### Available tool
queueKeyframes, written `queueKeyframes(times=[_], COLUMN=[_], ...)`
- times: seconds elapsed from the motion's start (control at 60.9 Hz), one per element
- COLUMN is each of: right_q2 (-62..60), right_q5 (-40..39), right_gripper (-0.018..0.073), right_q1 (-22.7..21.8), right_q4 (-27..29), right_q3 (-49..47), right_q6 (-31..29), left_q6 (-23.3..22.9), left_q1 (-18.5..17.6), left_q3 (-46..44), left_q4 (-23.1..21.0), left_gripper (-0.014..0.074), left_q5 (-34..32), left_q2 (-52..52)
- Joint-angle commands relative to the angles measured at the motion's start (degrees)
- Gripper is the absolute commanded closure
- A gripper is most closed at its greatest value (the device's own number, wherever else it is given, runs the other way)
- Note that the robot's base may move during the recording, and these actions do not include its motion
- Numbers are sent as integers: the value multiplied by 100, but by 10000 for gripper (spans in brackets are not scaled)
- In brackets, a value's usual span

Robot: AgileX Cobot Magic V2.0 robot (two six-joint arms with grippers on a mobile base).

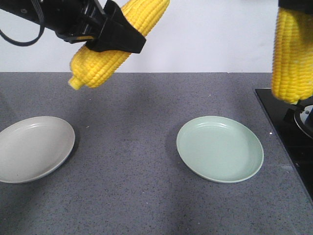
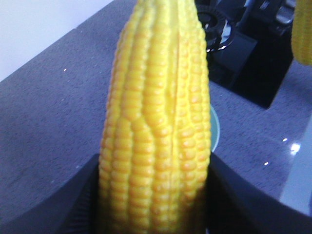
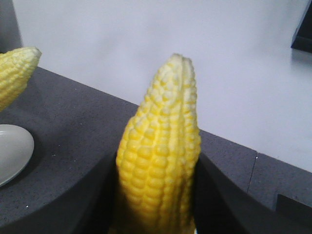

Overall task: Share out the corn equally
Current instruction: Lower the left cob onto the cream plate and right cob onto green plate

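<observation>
Yellow cobs aloft, one in each hand, over a grey desk (image 1: 146, 196) with two bare plates.
Your left hand (image 1: 115, 32) clamps its corn (image 1: 105, 61) slantwise, stub end down, above and inboard of the beige plate (image 1: 34, 149); your right hand, mostly out of frame, grips the other corn (image 1: 292, 58) upright, past the green plate (image 1: 220, 149) near the black stove (image 1: 288, 127). Centre each cob over its plate, lower until it nearly touches, level it, then release so it cannot roll off.
</observation>
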Motion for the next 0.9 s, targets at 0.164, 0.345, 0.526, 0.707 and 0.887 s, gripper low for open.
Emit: queueKeyframes(times=[0.164, 0.345, 0.526, 0.707, 0.887], right_q2=[1197, 2337, 3366, 3782, 3875], right_q5=[-21, 258, 519, 656, 721], right_gripper=[564, 564, 562, 547, 495], right_q1=[-24, -24, -24, -24, -24], right_q4=[523, 493, 325, 323, 299], right_q3=[-161, -161, -161, -161, -161], right_q6=[-136, -136, -162, -170, -170], left_q6=[-399, -730, -796, -802, -802], left_q1=[3, 14, 201, 418, 634], left_q3=[-144, 292, 1164, 1830, 2289], left_q4=[1350, 2231, 2379, 2379, 2409], left_gripper=[602, 602, 602, 602, 602], left_q5=[-82, -172, -497, -829, -1025], left_q2=[-194, -194, -194, -194, -194])
